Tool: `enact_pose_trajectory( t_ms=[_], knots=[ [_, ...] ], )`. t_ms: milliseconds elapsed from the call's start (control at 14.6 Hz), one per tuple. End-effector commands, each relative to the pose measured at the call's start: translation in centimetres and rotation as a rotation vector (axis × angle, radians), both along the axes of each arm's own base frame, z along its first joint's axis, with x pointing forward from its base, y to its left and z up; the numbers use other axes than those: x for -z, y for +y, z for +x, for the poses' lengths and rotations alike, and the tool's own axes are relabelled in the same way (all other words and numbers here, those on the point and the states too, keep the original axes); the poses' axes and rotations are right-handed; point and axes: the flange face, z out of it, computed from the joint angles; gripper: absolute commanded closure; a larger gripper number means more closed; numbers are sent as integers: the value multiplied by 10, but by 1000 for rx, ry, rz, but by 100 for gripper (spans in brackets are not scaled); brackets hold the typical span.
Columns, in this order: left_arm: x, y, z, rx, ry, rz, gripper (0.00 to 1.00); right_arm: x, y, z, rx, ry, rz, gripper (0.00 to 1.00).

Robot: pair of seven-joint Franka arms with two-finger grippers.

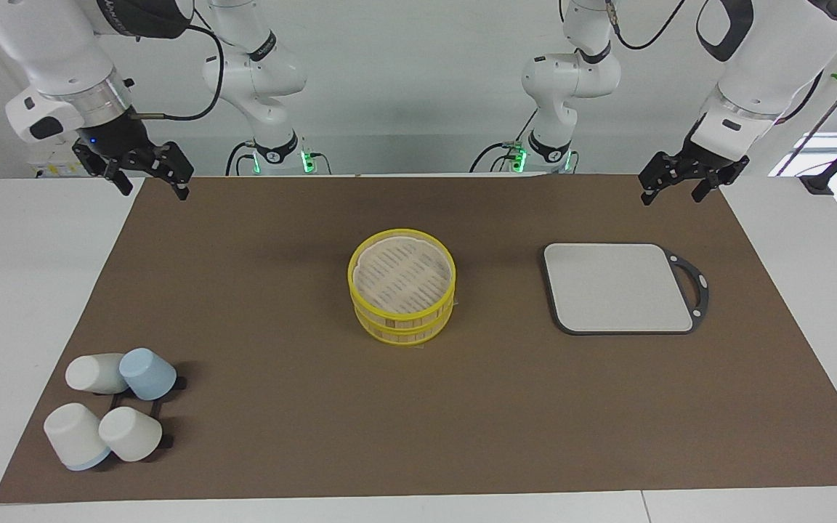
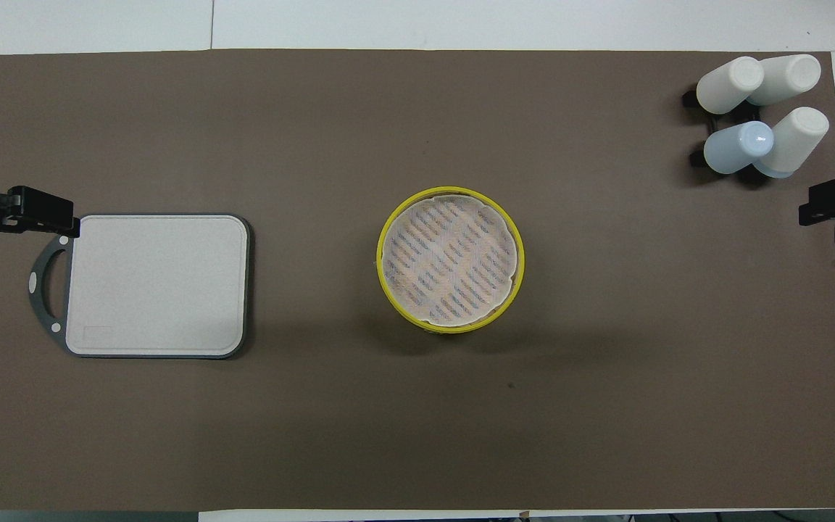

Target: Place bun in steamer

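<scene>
Centrally on the table [image 1: 259, 407] stands the steamer [image 1: 402, 296], upright on the brown mat [image 1: 302, 240], open mouth facing straight up. Two yellow-rimmed tiers are stacked; slatted bottom shows under a pale liner in the overhead view. Round, so no long axis to note. No lid on it.

Bun: cannot find it in either view; steamer interior shows only the liner.

Grey board [image 1: 618, 288] lies flat toward the left arm's end, well apart from the steamer, its handle loop pointing toward that end of the table. Four cups [image 1: 112, 408], three white and one pale blue, cluster on a dark rack at the right arm's end, farther from the robots than the steamer.

Left gripper [image 1: 682, 184] hangs over the mat's edge near the board's handle, fingers spread, holding nothing. Right gripper [image 1: 148, 177] hangs over the mat's edge at its own end, fingers spread, holding nothing.
</scene>
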Motion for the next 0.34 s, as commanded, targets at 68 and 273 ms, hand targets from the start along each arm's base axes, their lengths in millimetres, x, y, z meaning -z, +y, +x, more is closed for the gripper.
enact_pose_trajectory(
  t_ms=[68, 273],
  knots=[
    [2, 2, -2, 5, -10, -14, 0, -1, 1, -6, -26, -26, 9, 0],
    [2, 2, -2, 5, -10, -14, 0, 0, 1, -5, -27, -24, 8, 0]
  ],
)
